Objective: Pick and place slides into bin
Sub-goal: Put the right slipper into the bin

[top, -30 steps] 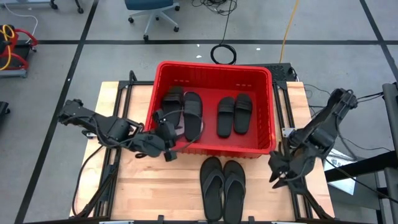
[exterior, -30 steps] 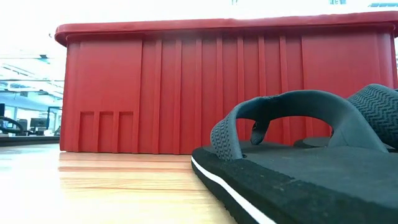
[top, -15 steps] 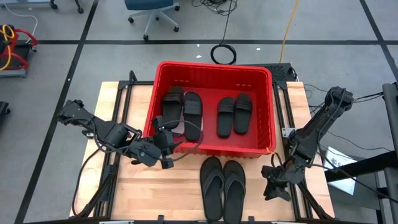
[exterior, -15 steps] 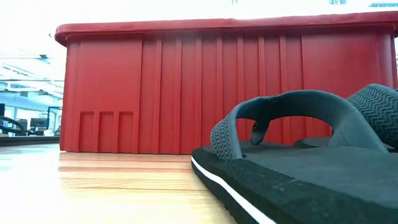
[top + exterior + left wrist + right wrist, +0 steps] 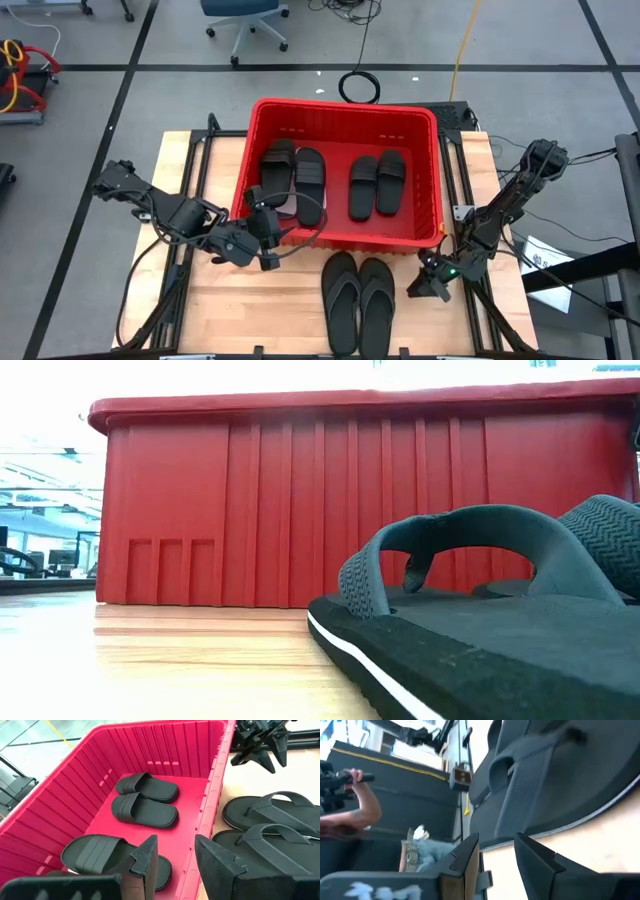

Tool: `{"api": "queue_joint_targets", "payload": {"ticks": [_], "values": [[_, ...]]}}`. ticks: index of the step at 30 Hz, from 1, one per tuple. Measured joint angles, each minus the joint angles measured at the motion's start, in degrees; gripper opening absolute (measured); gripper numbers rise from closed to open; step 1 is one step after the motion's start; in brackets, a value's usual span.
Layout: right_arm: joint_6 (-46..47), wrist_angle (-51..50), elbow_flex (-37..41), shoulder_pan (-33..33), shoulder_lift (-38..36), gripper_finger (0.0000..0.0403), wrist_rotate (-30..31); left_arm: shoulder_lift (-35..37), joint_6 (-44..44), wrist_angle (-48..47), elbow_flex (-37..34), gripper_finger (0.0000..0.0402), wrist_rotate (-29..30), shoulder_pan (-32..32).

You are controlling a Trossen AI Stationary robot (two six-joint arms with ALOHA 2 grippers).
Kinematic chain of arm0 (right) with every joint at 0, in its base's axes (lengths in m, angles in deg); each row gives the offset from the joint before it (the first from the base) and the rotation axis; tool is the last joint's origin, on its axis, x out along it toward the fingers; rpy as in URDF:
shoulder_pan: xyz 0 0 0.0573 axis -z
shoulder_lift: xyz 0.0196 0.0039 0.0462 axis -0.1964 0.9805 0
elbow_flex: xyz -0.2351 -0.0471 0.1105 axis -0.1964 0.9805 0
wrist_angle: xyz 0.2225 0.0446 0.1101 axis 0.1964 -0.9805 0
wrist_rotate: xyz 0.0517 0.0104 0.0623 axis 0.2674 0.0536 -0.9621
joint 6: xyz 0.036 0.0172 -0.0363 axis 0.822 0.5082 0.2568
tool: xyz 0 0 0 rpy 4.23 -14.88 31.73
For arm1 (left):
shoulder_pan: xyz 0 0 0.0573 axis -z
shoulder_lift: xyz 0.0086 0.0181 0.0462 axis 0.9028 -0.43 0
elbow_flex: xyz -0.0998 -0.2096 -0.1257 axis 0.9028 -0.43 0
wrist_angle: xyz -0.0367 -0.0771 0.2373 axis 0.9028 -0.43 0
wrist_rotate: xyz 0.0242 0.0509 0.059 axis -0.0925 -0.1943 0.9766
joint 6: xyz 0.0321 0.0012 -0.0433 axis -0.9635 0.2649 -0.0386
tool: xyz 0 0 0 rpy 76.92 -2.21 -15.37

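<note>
The red bin (image 5: 340, 104) stands at the middle of the table's far side, and two pairs of black wide-strap slides (image 5: 311, 180) (image 5: 363, 187) lie flat on its floor. A black thong flip-flop pair (image 5: 342, 300) (image 5: 377, 300) lies soles down on the wood in front of the bin. My left gripper (image 5: 272, 238) hangs open over the bin's near left corner, its fingers (image 5: 145, 865) on either side of the near wall and above it. My right gripper (image 5: 415, 290) is low, just right of the flip-flops, open and facing them (image 5: 540, 775).
Bare wood (image 5: 230, 300) lies left of the flip-flops, in front of the bin's near wall (image 5: 300, 510). The arms' frames run along both table sides. A person's arm (image 5: 360, 805) shows in the room beyond, and an office chair (image 5: 240, 20) stands behind the table.
My right gripper has come down from well above the table's right side to just above the wood beside the flip-flops. It has rolled and tipped from pointing down to nearly level, and it has stayed open. The slides have not moved.
</note>
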Motion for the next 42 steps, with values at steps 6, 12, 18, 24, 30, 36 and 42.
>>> {"api": "queue_joint_targets", "payload": {"ticks": [6,12,18,24,30,36,42], "values": [[-0.1,-0.2,0.0,0.0,0.5,0.0116,2.3,0.0,0.3,0.0,0.0,0.0129,0.0,0.0],[1.5,0.2,0.0,0.0,3.9,0.0116,4.1,0.0,0.8,0.0,0.0,0.0129,0.0,0.0],[1.8,4.9,0.0,0.0,9.3,0.0116,4.4,0.0,0.8,0.0,0.0,0.0129,0.1,0.0],[1.4,12.9,-0.5,0.0,15.8,0.0116,4.5,0.0,0.9,0.0,0.0,0.0129,0.3,-0.1],[1.4,13.0,-3.2,0.5,21.4,0.0116,4.5,0.0,0.9,0.0,0.0,0.0129,0.3,-0.1],[1.4,13.1,-5.5,0.9,25.7,0.0116,4.4,0.0,0.8,0.0,0.0,0.0129,0.3,-0.1],[3.5,13.5,-5.8,0.9,26.8,0.0116,4.3,0.0,0.8,0.1,0.0,0.0129,0.3,-0.1]]}}
